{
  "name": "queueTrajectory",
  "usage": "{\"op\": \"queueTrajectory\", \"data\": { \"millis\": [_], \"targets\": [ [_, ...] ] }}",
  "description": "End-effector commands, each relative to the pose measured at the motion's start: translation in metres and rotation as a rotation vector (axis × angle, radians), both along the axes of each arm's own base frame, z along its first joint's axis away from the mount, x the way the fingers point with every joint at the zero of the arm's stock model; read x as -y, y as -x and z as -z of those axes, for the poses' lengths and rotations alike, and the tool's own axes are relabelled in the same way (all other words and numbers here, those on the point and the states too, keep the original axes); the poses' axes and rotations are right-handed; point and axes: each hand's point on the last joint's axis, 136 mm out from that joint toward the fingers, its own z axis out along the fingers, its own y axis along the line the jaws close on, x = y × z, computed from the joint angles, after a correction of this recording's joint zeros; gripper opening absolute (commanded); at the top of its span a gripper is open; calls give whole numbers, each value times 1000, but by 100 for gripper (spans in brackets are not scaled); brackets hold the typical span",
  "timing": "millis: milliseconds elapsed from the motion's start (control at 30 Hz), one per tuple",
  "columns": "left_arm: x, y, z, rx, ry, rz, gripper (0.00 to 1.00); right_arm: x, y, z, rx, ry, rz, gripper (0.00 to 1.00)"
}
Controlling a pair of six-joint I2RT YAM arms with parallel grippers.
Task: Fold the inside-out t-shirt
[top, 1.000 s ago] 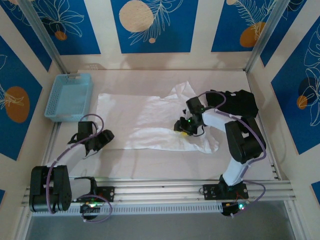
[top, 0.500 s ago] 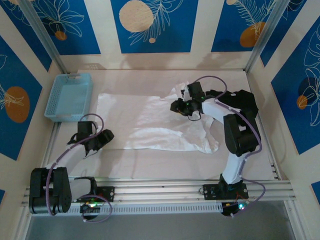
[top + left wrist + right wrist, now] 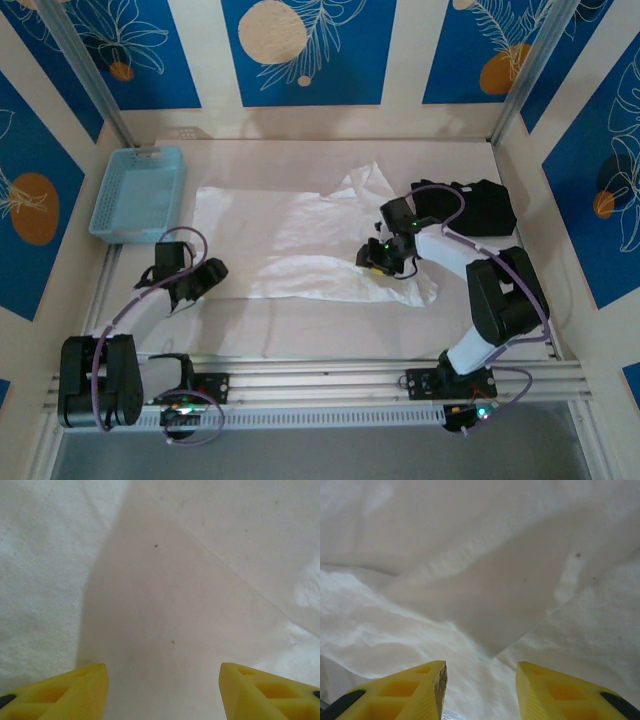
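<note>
While the inside-out t-shirt (image 3: 300, 240) lies spread flat across the middle of the counter (image 3: 330, 335), neither arm has hold of it.

Shirt: white and wrinkled. It runs from left of centre to right of centre in the top view. Its right end is rumpled, with a peak of cloth at the upper edge. A thicker bunched band runs along the lower edge.

Right fingers (image 3: 374, 263): low over the rumpled right end of the shirt, right of centre in the top view. In the right wrist view the two yellow tips stand partly apart with a clear gap between them. White cloth lies below them, with a folded corner just ahead of the tips. No cloth is pinched.

Left fingers (image 3: 198, 282): lower left of the top view, over the shirt's lower left corner. In the left wrist view the yellow tips are spread wide at the bottom corners of the frame, with nothing between them. Below them is a pale surface in shadow, with woven white fabric along the left edge. Can't tell whether that fabric is the shirt.

Blue basket (image 3: 138, 192): upper left, near the shirt's left edge but not touching it.

Black folded garment (image 3: 482, 208): right side, just beside the shirt's right end, partly behind the right arm.
</note>
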Motion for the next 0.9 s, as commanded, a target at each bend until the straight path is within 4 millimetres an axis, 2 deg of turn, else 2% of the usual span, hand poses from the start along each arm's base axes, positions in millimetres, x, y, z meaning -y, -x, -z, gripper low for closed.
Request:
{"op": "queueTrajectory", "data": {
  "millis": [0, 133, 300, 533, 633, 733, 800, 867],
  "targets": [
    [-3, -5, -6, 16, -15, 1, 60, -5, -3, 6, -17, 2, 10, 36],
    [-4, -5, -4, 13, -18, 2, 60, -13, -19, 9, -1, -3, 5, 23],
    [-7, -4, -1, 3, -36, -6, 60, -20, -31, 6, 16, -10, -7, 12],
    [-14, 1, 7, -31, -73, -26, 60, -21, -40, -7, 45, -14, -19, 4],
    [-16, -5, -8, 21, -78, -41, 60, -25, -45, -13, 58, -25, -27, 2],
    [-11, -17, -37, 129, -91, -23, 60, -27, -51, -18, 65, -31, -33, 1],
    [4, -25, -56, 212, -83, 17, 60, -28, -56, -21, 69, -36, -34, 1],
    [30, -31, -67, 270, -51, 89, 60, -30, -61, -23, 72, -37, -36, 1]
  ]
}}
